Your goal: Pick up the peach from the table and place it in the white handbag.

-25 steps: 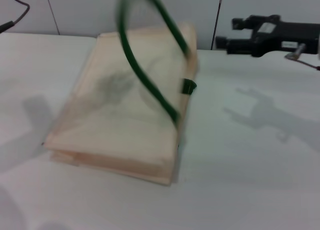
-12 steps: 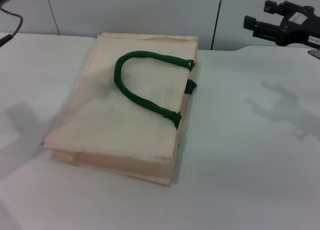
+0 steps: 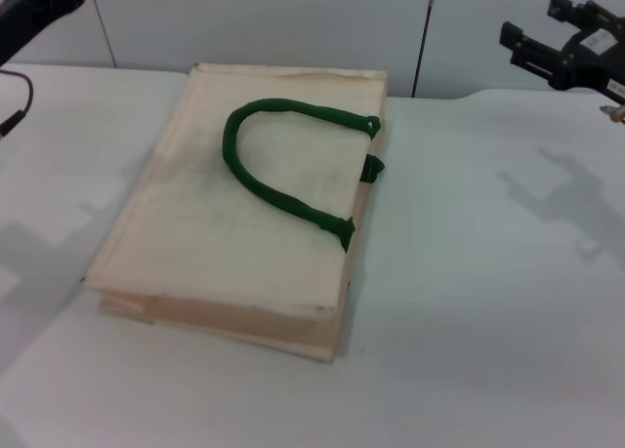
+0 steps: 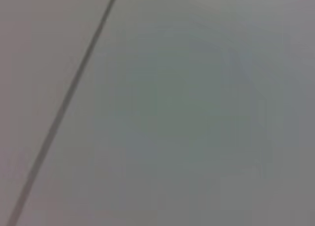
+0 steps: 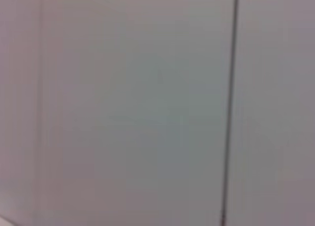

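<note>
Since the earlier frames the green handle (image 3: 283,165) has dropped from upright to lie flat on the white handbag (image 3: 234,224), and the right tool (image 3: 557,53) has drawn back toward 2 o'clock. The left tool (image 3: 39,4) sits at 10 o'clock; whether it is open cannot be told, but the right tool is open. The bag lies flat mid-table (image 3: 488,302). The peach is not visible, possibly inside. Both wrist views show only plain grey wall panels (image 5: 138,108).

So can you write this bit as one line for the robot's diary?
bag flat on table | handle lying on bag | peach not visible | right tool raised far right | left arm top left
</note>
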{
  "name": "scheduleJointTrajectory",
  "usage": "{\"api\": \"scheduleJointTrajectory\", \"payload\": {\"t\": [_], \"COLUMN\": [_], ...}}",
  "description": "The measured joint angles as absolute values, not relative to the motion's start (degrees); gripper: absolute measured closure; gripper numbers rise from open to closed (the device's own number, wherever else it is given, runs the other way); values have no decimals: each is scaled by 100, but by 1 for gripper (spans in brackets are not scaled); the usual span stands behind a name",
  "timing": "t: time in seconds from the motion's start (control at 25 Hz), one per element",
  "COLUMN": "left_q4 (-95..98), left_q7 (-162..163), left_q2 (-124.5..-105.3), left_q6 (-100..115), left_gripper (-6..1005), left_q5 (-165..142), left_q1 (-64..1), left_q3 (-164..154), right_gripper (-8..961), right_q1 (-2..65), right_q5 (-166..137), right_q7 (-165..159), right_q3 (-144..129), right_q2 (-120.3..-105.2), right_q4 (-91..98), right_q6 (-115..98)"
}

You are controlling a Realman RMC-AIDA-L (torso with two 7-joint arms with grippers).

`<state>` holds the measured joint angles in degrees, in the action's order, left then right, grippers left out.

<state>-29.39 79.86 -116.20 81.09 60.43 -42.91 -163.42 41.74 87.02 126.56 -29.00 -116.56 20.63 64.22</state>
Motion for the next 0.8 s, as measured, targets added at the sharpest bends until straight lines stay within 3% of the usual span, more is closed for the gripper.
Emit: {"api": "scheduleJointTrajectory", "payload": {"t": [0.8], "left_q4": [-900], "left_q7": [4004], "left_q2": [-11643], "left_q6": [6324], "left_gripper": [451], "left_q5": [7895], "left_q1": [-3701], "left_q3": [-16333], "right_gripper": [159], "right_q1": [4239], "right_q5": [12147], "right_q7": [16160], "right_q3": [-2892], "right_q2": [-11663], "right_q4": [348], "right_q6": [5108]}}
